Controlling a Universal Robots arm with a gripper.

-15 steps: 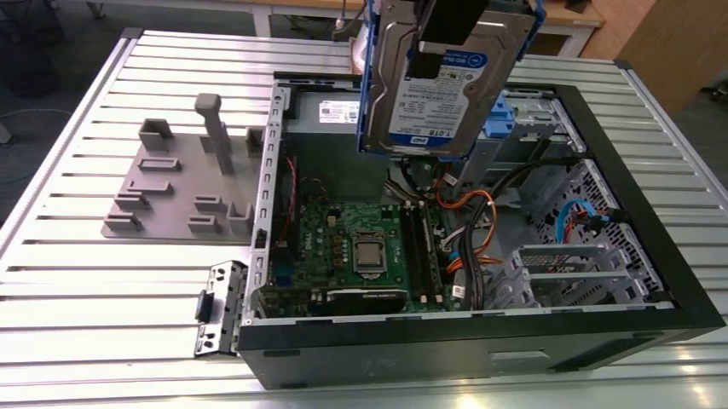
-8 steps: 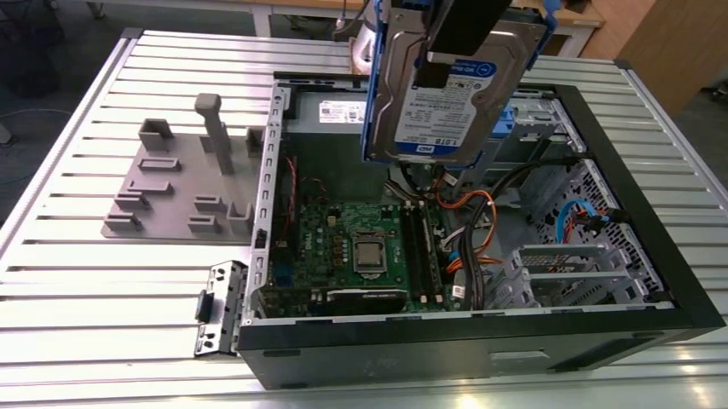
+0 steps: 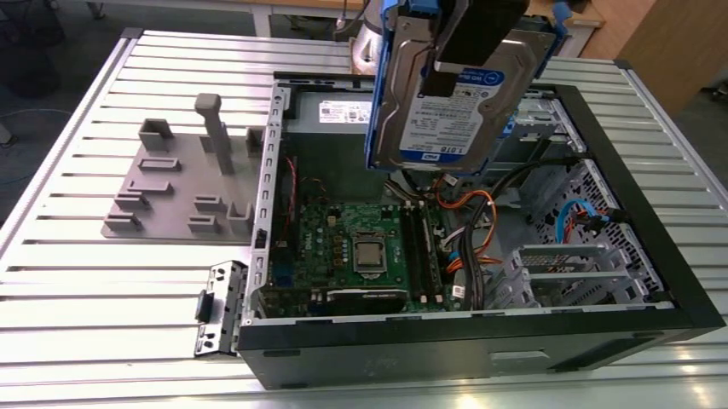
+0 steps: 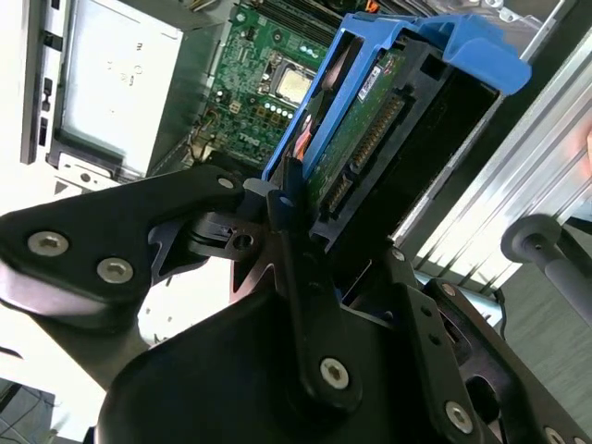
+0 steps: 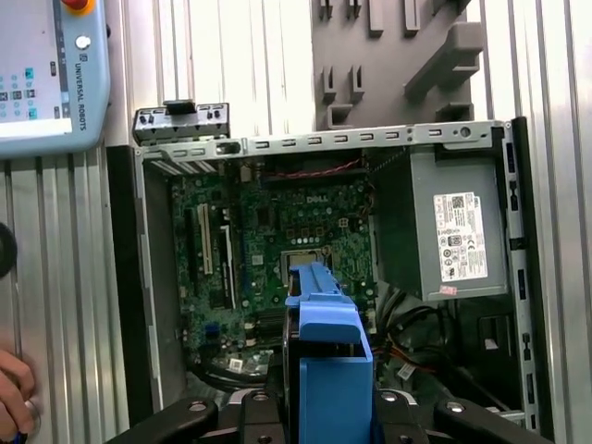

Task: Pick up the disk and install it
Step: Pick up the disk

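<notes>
Clamped on the disk (image 3: pixel 446 119), the tool (image 3: pixel 444 77) holds it in the air above the open computer case (image 3: pixel 478 329) that lies on its side on the slatted metal counter (image 3: pixel 102 298). In the exterior view the drive hangs nearly upright, its white-and-blue label turned to the camera, with one black finger (image 3: pixel 437 83) lying across that labelled face and the blue bracket (image 3: pixel 384 94) framing its edges. It sits over the far part of the case, in front of the grey power supply (image 3: pixel 327 113) and above the bundle of orange and black cables (image 3: pixel 472 209) — clear of the green motherboard (image 3: pixel 353 239) below it. Toward the exterior view's right, inside the case, stands the grey metal drive cage (image 3: pixel 569 268). On the counter beside the case, on the exterior view's left, rests a grey fixture plate (image 3: pixel 170 200) with upright posts and slots. In the second wrist view the drive's green circuit side and its connector end show between the black fingers, with the blue frame wrapped round them. In the first wrist view the bracket's blue end sticks out over the motherboard, a teach pendant (image 5: pixel 46 74) lies on the counter beside the case, and part of a person's hand (image 5: pixel 13 402) is at the picture's edge.
</notes>
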